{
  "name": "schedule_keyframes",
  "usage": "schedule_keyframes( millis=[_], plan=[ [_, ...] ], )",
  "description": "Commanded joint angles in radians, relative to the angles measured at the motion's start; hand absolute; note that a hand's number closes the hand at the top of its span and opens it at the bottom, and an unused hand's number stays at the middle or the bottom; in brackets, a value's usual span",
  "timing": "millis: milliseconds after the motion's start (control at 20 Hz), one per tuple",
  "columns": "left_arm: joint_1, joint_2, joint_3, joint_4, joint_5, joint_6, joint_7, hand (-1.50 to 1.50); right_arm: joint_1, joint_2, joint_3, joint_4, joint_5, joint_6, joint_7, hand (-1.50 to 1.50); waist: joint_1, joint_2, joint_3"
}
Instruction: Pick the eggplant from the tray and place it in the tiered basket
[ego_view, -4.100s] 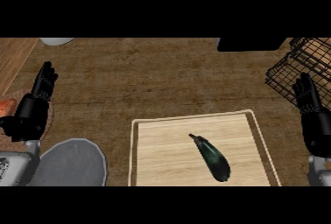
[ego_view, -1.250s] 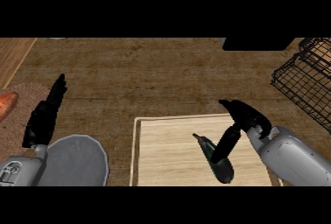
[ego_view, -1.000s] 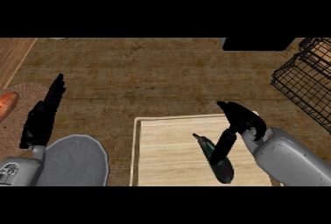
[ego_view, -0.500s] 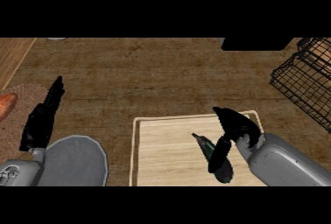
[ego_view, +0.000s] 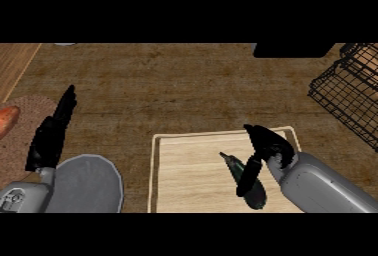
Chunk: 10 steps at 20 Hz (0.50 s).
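On worktop (ego_view: 170, 85): tray (ego_view: 154, 172) at near edge, right of centre. Bare wood between its right rim and tiered basket (ego_view: 351, 95) at right edge. Left hand (ego_view: 52, 137) straight-fingered, resting at left edge. Right hand (ego_view: 267, 145) laid on eggplant (ego_view: 233, 166), in tray's right half, inside rim; closure cannot be told.

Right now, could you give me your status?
Left hand open, resting left. Right hand on eggplant, grip unclear; tray under it. Basket far right, nothing between.

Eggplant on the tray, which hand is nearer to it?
Right. The right hand lies over the eggplant; the left hand is far off, left of the tray.
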<state>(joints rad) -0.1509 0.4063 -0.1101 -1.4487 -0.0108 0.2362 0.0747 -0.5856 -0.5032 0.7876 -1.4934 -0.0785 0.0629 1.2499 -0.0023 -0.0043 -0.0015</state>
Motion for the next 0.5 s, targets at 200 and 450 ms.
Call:
schedule_keyframes(
  millis=[200, 450],
  plan=[
    [-0.020, -0.025, 0.002, -0.002, -0.018, -0.004, 0.013, 0.00, -0.013, 0.066, -0.023, 0.050, -0.007, 0.024, 0.208, -1.50, 0.004, 0.002, 0.001],
    [0.006, -0.040, -0.002, -0.055, -0.036, 0.016, 0.050, 0.00, 0.074, 0.101, 0.025, 0.036, 0.048, -0.041, 0.181, -1.50, 0.002, 0.000, 0.001]
  ],
)
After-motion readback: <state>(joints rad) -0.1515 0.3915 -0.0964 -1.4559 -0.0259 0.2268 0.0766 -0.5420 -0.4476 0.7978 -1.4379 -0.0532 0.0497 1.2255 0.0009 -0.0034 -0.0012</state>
